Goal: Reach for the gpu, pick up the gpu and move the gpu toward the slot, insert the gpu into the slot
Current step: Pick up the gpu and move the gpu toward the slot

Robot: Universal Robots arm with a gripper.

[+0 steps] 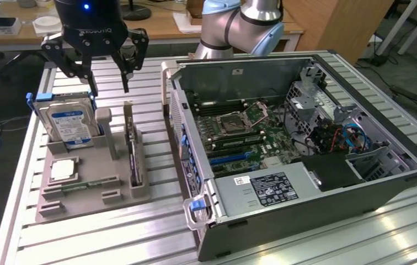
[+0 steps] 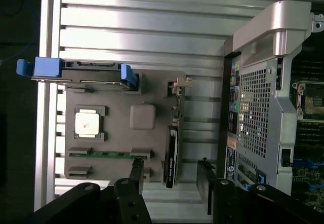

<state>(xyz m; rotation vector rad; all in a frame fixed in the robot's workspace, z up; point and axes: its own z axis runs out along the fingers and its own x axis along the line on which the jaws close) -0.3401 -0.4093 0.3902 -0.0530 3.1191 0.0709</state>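
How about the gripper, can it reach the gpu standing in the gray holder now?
Probably yes: the gripper hangs open above the gpu, whose top edge is bare, and the hard drive stands apart.

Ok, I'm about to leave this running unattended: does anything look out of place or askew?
Nothing stands out. The gpu stands on edge in the grey holder, the hard drive upright in it too, the computer case lies open, and the gripper hangs open above the holder.
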